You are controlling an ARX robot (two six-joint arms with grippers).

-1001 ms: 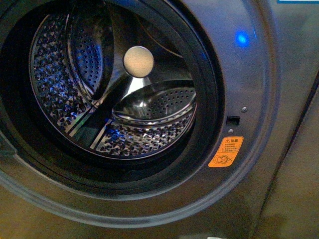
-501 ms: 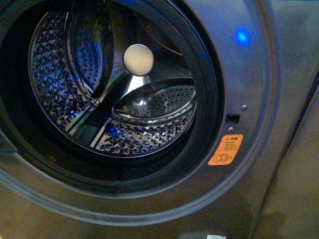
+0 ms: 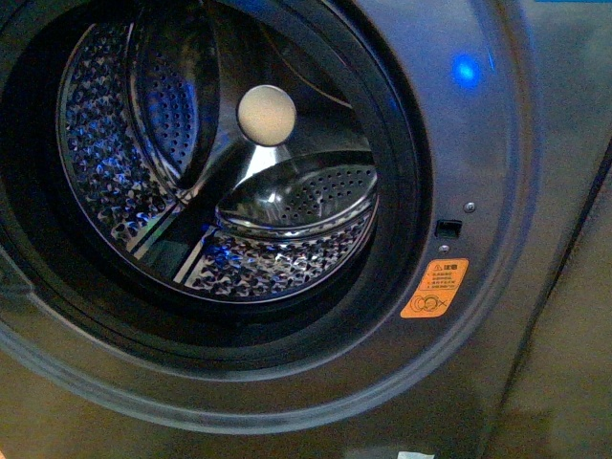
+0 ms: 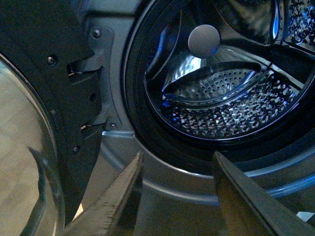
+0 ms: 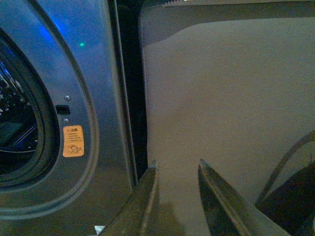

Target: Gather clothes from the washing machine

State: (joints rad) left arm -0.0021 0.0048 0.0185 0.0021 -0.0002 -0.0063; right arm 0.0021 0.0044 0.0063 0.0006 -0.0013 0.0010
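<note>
Front view: washing machine (image 3: 497, 143) with porthole open, perforated drum (image 3: 277, 258) bare, no clothes visible; orange sticker (image 3: 434, 289) and blue light (image 3: 465, 70) beside the rim. Left wrist view: left gripper (image 4: 174, 169) spread wide, holding nothing, facing the drum mouth; open door (image 4: 29, 123) alongside. Right wrist view: right gripper (image 5: 178, 177) parted, holding nothing, near a plain grey panel (image 5: 226, 98).

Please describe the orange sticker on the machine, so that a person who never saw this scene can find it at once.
Start at the grey washing machine and its big round drum opening. Follow the metal front panel to the lower right of that opening, below the small blue light. The orange sticker sits there, just under a small dark latch slot; it is the only orange thing on the panel.
</note>
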